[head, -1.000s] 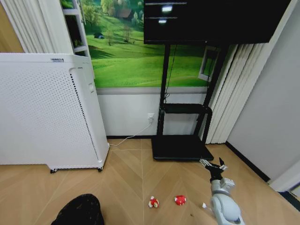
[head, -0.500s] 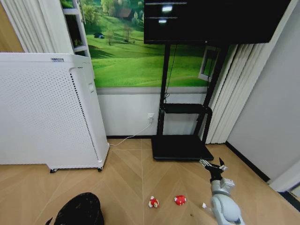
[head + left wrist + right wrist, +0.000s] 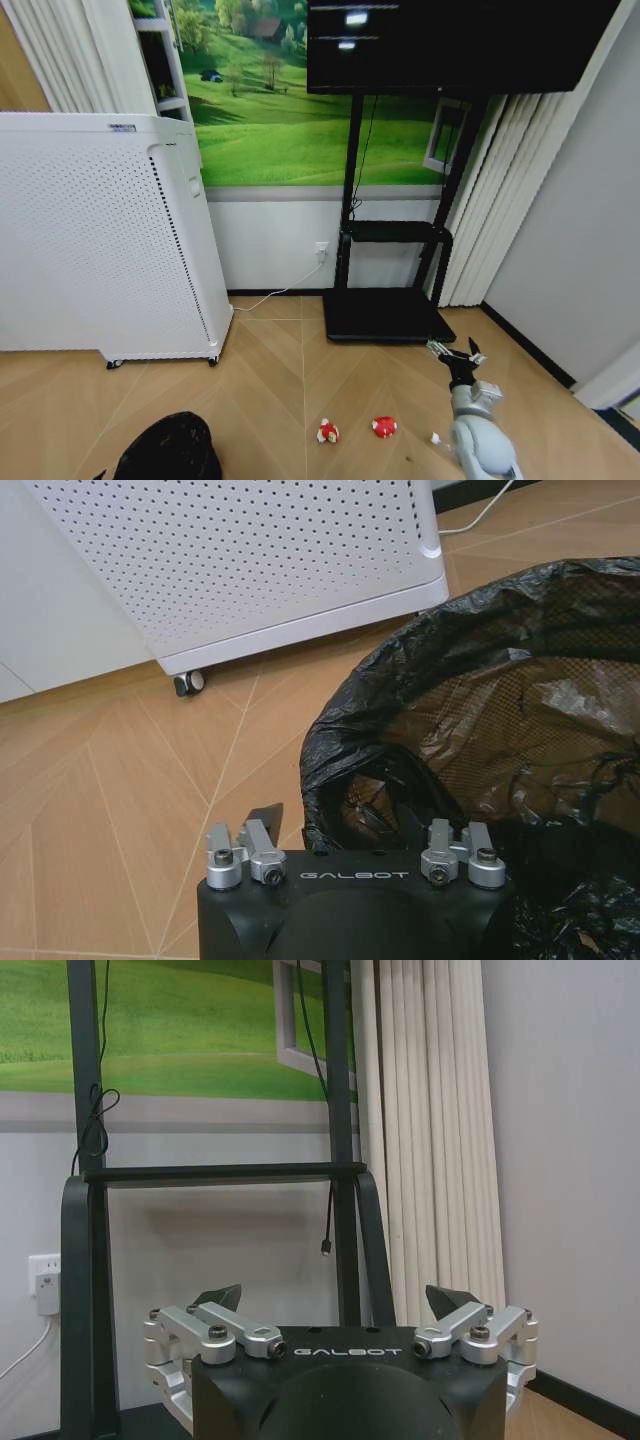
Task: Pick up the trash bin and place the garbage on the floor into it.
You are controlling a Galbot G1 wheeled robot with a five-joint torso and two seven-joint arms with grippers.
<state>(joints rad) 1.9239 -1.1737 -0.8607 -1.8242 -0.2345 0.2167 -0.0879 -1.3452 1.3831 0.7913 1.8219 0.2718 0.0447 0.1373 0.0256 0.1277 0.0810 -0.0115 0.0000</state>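
Nothing much has shifted beyond the left gripper [image 3: 350,825] edging in, fingers apart, one inside the small black bag-lined cylindrical trash bin [image 3: 480,730], so it should clamp the rim squarely, while the right gripper [image 3: 457,352] hovers spread wide.

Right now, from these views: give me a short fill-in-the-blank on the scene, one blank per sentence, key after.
1. The trash bin is lined with a ___ bag.
2. The left gripper sits at the bin's ___.
3. The right gripper has its jaws ___.
4. The two red-and-white scraps lie on the ___.

Missing words: black; rim; open; floor
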